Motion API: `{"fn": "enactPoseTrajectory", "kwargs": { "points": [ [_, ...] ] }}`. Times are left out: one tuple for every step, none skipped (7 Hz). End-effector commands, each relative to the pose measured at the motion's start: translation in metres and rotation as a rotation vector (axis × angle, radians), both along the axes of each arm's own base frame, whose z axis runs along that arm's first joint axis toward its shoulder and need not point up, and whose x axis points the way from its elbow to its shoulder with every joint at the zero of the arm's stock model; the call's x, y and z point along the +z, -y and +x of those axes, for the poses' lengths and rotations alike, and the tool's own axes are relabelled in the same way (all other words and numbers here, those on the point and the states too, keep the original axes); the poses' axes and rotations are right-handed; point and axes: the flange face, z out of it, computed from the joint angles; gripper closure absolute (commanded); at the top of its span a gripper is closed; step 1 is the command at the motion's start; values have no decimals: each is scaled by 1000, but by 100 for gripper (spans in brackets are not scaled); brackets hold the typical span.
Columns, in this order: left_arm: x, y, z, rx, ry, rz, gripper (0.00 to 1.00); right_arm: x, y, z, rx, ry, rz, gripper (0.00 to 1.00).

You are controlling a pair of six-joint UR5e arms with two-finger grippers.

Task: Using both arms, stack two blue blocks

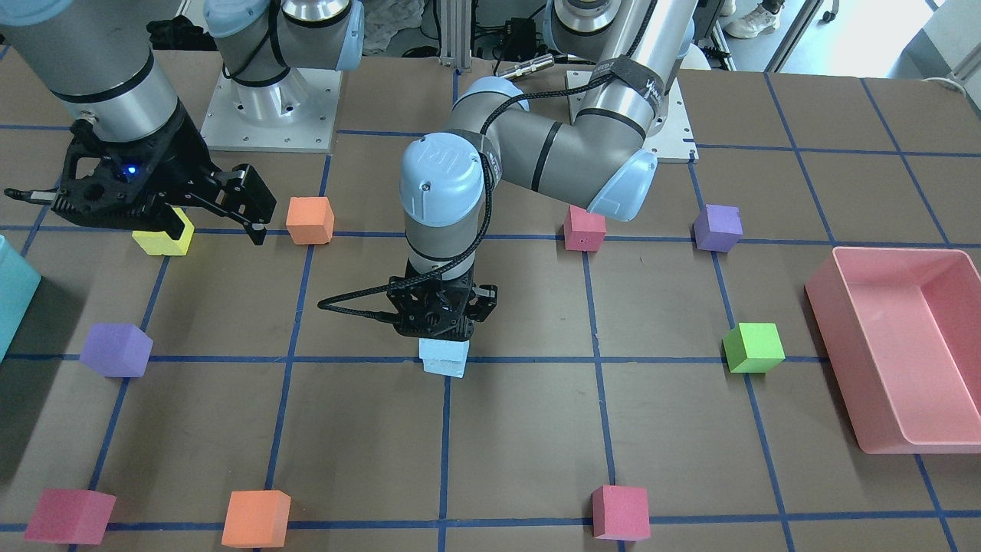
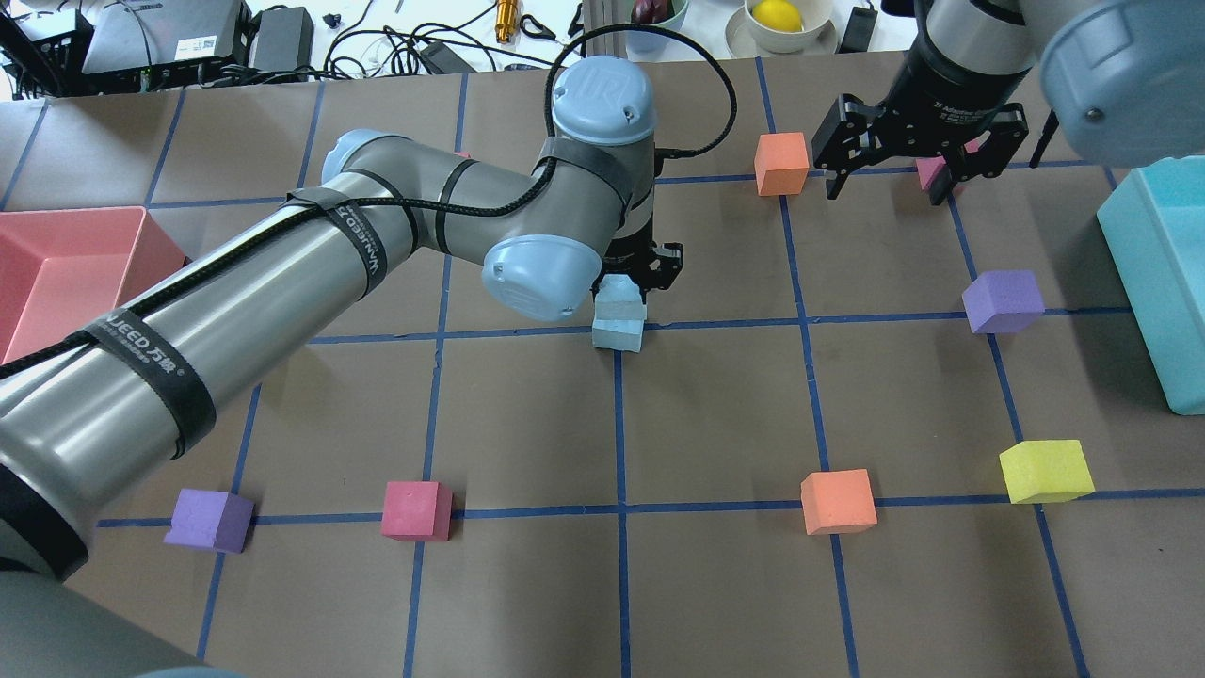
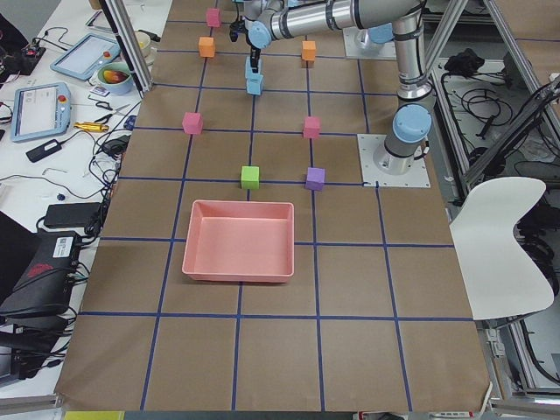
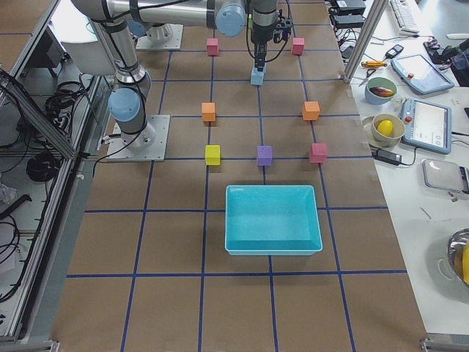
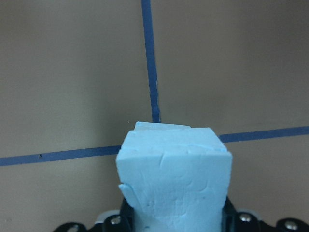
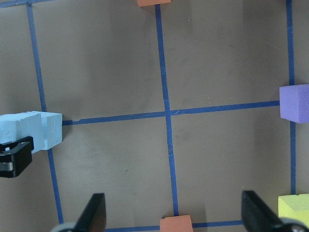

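My left gripper (image 1: 443, 331) points straight down over the table's middle and is shut on the upper pale blue block (image 5: 174, 183). That block is held just above the lower blue block (image 2: 617, 336), whose far edge peeks out beneath it in the left wrist view (image 5: 161, 126). From the front only part of the blue pair (image 1: 444, 358) shows below the gripper. My right gripper (image 2: 885, 193) is open and empty. It hovers well to the right of the blue blocks, near an orange cube (image 2: 781, 163). Its spread fingers (image 6: 94, 215) show in the right wrist view.
A pink bin (image 1: 835, 360) stands on my left side and a teal bin (image 2: 1144, 282) on my right. Loose cubes lie on the grid around the blue blocks: yellow (image 1: 162, 241), purple (image 1: 115, 349), green (image 1: 754, 346), red (image 1: 585, 228) and orange (image 2: 838, 501).
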Motion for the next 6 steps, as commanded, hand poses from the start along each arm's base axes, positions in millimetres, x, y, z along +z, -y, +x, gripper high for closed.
{"fn": "enactPoseTrajectory", "kwargs": {
  "points": [
    [-3, -1, 1, -1, 6, 9, 88, 3, -3, 0, 12, -2, -4, 0],
    [-5, 0, 1, -1, 7, 10, 87, 3, -7, 0, 12, -4, 33, 0],
    [-12, 1, 0, 1, 10, 17, 86, 3, -12, -1, 12, -10, 67, 0],
    [-16, 0, 0, 4, 12, 28, 73, 5, -13, -1, 12, -9, 64, 0],
    [-19, -1, 1, 1, 17, 34, 59, 5, -14, -1, 11, -12, 64, 0],
    [-19, -1, 1, 1, 14, 31, 36, 4, -14, -1, 12, -10, 65, 0]
  ]
}}
